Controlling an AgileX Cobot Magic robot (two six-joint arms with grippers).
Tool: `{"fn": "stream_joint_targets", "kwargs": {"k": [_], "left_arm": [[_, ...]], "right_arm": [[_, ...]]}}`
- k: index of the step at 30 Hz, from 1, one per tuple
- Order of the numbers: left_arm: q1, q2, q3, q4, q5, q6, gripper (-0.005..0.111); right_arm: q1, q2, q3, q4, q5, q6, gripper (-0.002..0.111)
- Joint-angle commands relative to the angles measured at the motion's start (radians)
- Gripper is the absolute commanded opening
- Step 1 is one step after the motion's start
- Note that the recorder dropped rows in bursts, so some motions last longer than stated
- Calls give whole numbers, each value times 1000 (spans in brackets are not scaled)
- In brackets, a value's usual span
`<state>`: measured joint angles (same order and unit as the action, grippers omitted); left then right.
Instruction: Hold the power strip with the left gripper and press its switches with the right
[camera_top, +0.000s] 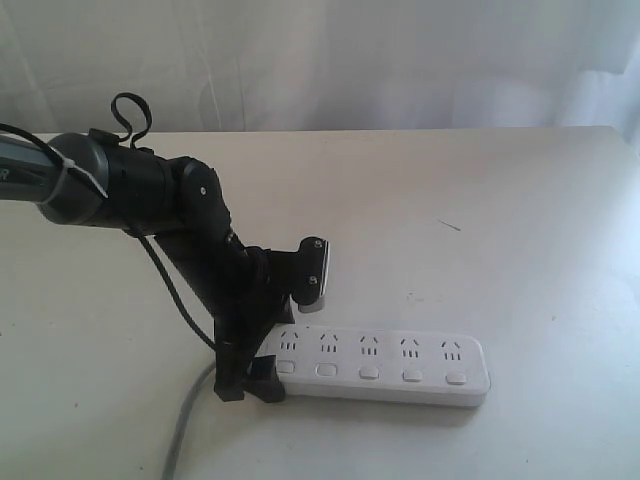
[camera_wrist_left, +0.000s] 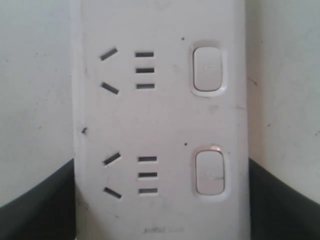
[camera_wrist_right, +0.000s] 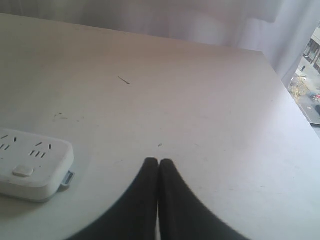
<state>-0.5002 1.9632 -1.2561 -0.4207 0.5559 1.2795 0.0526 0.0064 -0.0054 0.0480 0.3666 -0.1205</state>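
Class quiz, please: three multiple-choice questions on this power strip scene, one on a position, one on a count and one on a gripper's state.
1. Where on the power strip does the left gripper sit?
A) the cord end
B) the middle
C) the end away from the cord

2. How many buttons has the strip?
A) three
B) five
C) seven

3. How are the right gripper's jaws?
A) wide open
B) shut, empty
C) shut on the cord

Answers:
1 A, it straddles the end where the grey cord leaves.
2 B, five sit in a row in the exterior view.
3 B, its fingertips meet over the table with nothing between.
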Motion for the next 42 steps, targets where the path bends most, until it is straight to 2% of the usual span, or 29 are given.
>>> {"fn": "stream_joint_targets", "kwargs": {"k": [1,8,12,15,18,22,30,35,42], "left_arm": [[-2,0,-5,-20,23,-9,0],[-2,0,-5,-20,33,-9,0],[-2,0,-5,-20,48,-1,0],[-2,0,-5,-18,52,-1,0],[-2,0,-5,-16,56,-1,0],[-2,0,-5,5,67,-1,0],[-2,0,-5,17,75,-6,0],[-2,0,-5,17,90,-8,0],[-2,0,-5,17,93,-8,0]], "right_arm": [[-2,-6,5,0,-15,1,0],[-2,-6,5,-22,-15,-15,0],[-2,-6,5,-173,-60,-16,0],[-2,-6,5,-344,-159,-16,0],[-2,-6,5,-405,-266,-14,0],[-2,-6,5,-322,-464,86,0],[-2,-6,5,-167,-899,603,0],[-2,-6,5,-151,-1010,729,0],[-2,-6,5,-153,-1036,764,0]]}}
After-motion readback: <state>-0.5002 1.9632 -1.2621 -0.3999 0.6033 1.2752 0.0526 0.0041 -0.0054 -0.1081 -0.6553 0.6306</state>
